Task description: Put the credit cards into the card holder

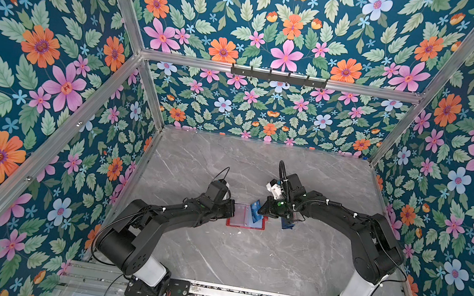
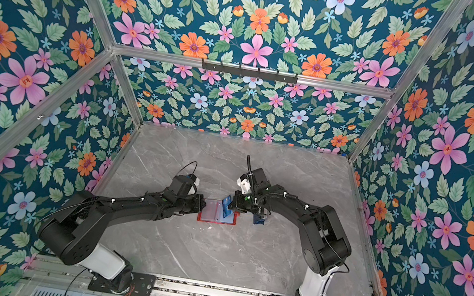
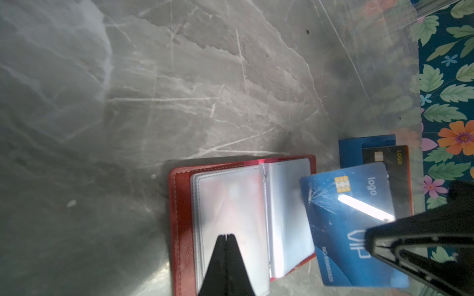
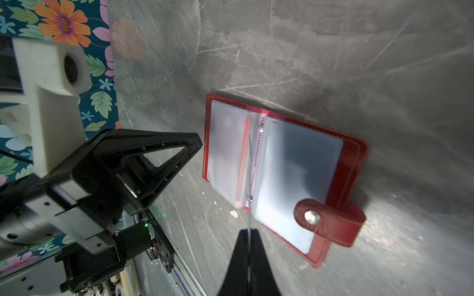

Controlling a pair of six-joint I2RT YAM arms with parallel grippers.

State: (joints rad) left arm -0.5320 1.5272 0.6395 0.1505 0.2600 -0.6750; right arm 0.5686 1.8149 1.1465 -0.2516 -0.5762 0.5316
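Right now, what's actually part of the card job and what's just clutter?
Job: red card holder, open; blue card, pinched in right gripper; black card, on another blue card; left gripper, shut over the sleeves.
Clutter: pale scrap on table; hook rail.

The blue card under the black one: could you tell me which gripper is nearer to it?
Right. The right gripper, holding a blue card, hovers beside the one under the black card; the left gripper sits over the far half of the card holder.
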